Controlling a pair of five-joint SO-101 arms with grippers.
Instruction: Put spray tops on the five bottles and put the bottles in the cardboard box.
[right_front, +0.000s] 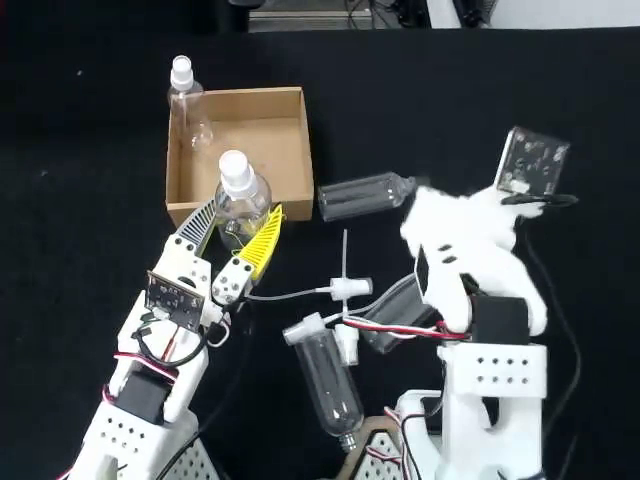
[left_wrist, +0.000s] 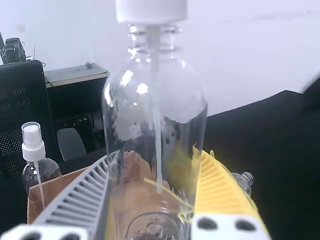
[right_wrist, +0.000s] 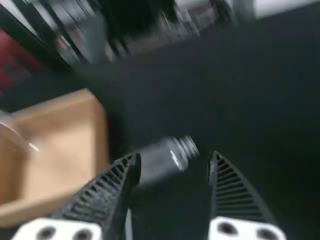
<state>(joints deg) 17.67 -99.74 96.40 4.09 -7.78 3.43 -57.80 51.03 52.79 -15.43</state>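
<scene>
1. Clear plastic bottle, upright, with a white spray top on its neck. The dip tube runs down inside it, as the left wrist view shows.
2. The left gripper is clamped on this bottle low on its body, one grey and one yellow finger on either side. It holds the bottle at the near wall of the cardboard box; the base is up in the air.
3. The box is open-topped and sits on the black table. A second capped bottle stands in its far corner.
4. An uncapped bottle lies on its side just beside the box. The right gripper hangs over it with its fingers spread, touching nothing.
5. Nearer the arms lie another bare bottle and three loose spray tops. One more bottle is partly hidden under the right arm.
</scene>
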